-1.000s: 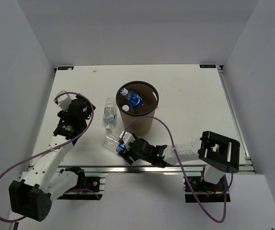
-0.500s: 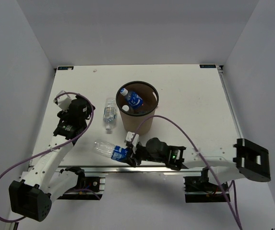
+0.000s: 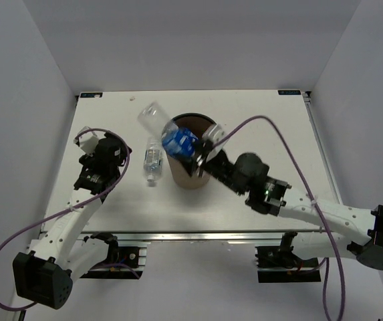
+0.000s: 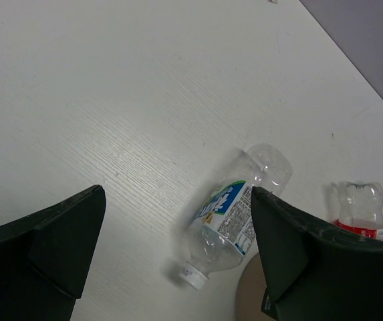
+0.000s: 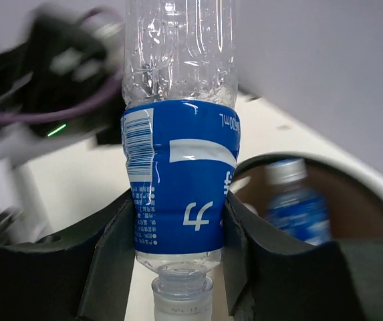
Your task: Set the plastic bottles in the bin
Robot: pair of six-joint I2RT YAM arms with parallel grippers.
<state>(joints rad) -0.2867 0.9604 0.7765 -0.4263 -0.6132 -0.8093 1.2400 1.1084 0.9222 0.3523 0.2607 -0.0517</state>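
1. Above the bin (image 3: 186,175), my right end effector (image 3: 198,152) clamps a tilted plastic bottle (image 3: 166,132).
2. A second bottle (image 3: 152,159) lies just left of the bin.
3. My left end effector (image 4: 176,200) gapes wide, empty.

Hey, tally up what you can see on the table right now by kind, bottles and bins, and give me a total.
Plastic bottles: 5, one held over the bin, two lying on the table, two more inside it
Bin: 1
Total: 6 in view
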